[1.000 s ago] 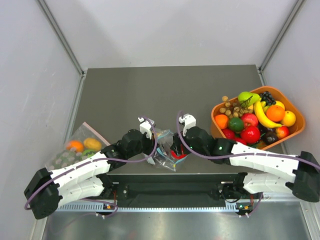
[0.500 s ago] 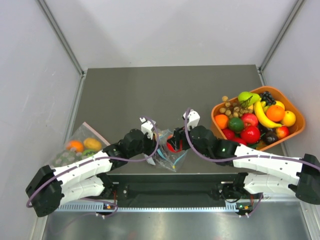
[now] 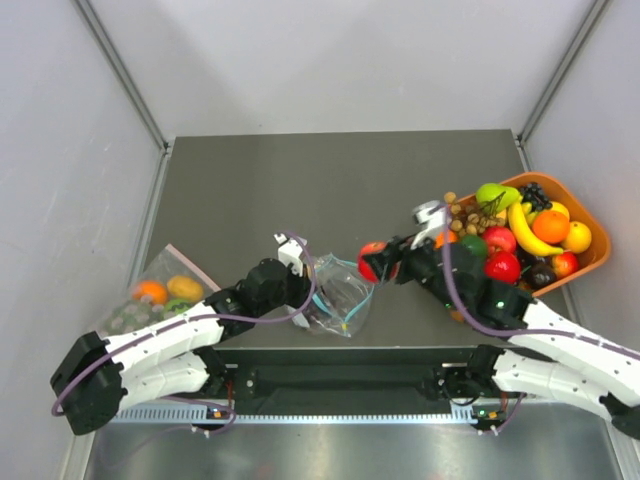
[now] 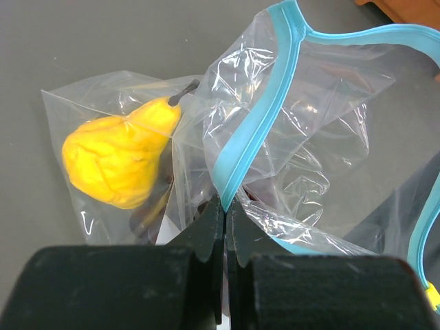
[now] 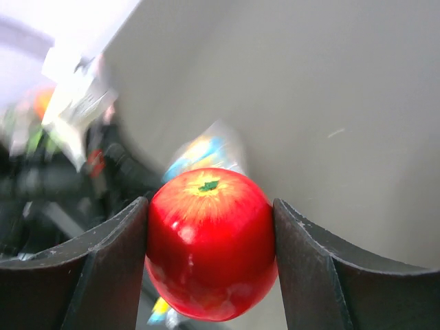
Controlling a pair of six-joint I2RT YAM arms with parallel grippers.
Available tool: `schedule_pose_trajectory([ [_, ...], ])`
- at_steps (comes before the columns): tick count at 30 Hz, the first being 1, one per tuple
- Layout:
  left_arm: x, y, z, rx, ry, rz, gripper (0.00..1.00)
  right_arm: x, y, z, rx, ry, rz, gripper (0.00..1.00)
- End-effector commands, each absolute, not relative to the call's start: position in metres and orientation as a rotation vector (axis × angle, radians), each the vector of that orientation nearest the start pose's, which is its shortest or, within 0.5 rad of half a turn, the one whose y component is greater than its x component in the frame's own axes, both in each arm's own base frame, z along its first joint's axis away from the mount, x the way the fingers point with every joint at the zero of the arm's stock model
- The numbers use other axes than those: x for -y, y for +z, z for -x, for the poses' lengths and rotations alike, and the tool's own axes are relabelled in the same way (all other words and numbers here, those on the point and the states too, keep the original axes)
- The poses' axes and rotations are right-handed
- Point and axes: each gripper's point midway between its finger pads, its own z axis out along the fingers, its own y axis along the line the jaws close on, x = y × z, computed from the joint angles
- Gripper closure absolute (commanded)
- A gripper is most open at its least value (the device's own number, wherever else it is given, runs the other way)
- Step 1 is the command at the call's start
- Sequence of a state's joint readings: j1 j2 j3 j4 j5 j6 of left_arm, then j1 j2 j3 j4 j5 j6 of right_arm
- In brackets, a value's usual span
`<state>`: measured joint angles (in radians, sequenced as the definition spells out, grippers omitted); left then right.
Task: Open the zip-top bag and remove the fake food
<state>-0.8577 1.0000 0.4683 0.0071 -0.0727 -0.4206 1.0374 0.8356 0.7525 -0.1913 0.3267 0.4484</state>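
Observation:
The zip-top bag [image 3: 340, 303] lies open near the table's front edge, clear and crinkly with a teal-blue strip [image 4: 251, 124]. My left gripper [image 3: 306, 298] is shut on that strip [image 4: 225, 205] at the bag's mouth. Inside the bag I see a yellow fruit [image 4: 118, 161] with a dark stem, and something dark under it. My right gripper [image 3: 376, 264] holds a red apple [image 3: 370, 260] in the air, to the right of the bag and clear of it. In the right wrist view the apple [image 5: 210, 240] fills the gap between both fingers [image 5: 103, 268]. The bag [image 5: 203, 152] is blurred behind it.
An orange basket [image 3: 603, 248] heaped with plastic fruit stands at the right edge of the table, close behind the right arm. A second clear bag [image 3: 160, 290] with a pinkish edge strip and fruit inside lies at the table's front left corner.
My right gripper has lifted the red apple out of the bag's mouth and carried it to the right and away from the bag. The left gripper has kept its pinch on the strip.

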Motion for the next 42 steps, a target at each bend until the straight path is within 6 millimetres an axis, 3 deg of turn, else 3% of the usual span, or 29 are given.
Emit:
schedule_pose_trajectory([
  [1,0.244,0.130,-0.216,-2.044,-0.693,-0.373,1.00,-0.197,0.297,-0.221,-1.753,0.618,0.162,0.66],
  [6,0.244,0.128,-0.215,-2.049,-0.695,-0.377,1.00,-0.107,0.322,-0.246,-1.703,0.349,0.036,0.67],
  [10,0.243,0.127,-0.215,-2.050,-0.694,-0.381,1.00,-0.050,0.345,-0.256,-1.670,0.124,-0.047,0.67],
  [12,0.243,0.127,-0.214,-2.047,-0.695,-0.380,1.00,-0.021,0.344,-0.261,-1.680,0.023,-0.111,0.67],
  [14,0.242,0.127,-0.213,-2.045,-0.696,-0.380,1.00,-0.004,0.340,-0.266,-1.702,-0.038,-0.131,0.67],
  [15,0.241,0.127,-0.213,-2.047,-0.692,-0.381,1.00,0.016,0.338,-0.267,-1.708,-0.091,-0.186,0.66],
  [17,0.239,0.127,-0.212,-2.046,-0.690,-0.379,1.00,0.025,0.331,-0.271,-1.730,-0.086,-0.191,0.67],
  [18,0.238,0.128,-0.212,-2.045,-0.687,-0.378,1.00,0.046,0.325,-0.272,-1.744,-0.132,-0.259,0.67],
  [24,0.233,0.131,-0.211,-2.034,-0.678,-0.371,1.00,0.067,0.291,-0.292,-1.822,-0.129,-0.337,0.66],
  [31,0.229,0.127,-0.207,-2.051,-0.666,-0.381,1.00,0.073,0.276,-0.304,-1.850,-0.104,-0.367,0.62],
  [34,0.231,0.128,-0.207,-2.050,-0.675,-0.382,1.00,0.074,0.275,-0.304,-1.856,-0.102,-0.371,0.45],
  [35,0.231,0.128,-0.207,-2.053,-0.675,-0.384,1.00,0.074,0.275,-0.304,-1.857,-0.104,-0.371,0.33],
  [42,0.231,0.128,-0.207,-2.051,-0.676,-0.386,1.00,0.075,0.276,-0.302,-1.862,-0.110,-0.378,0.11],
])
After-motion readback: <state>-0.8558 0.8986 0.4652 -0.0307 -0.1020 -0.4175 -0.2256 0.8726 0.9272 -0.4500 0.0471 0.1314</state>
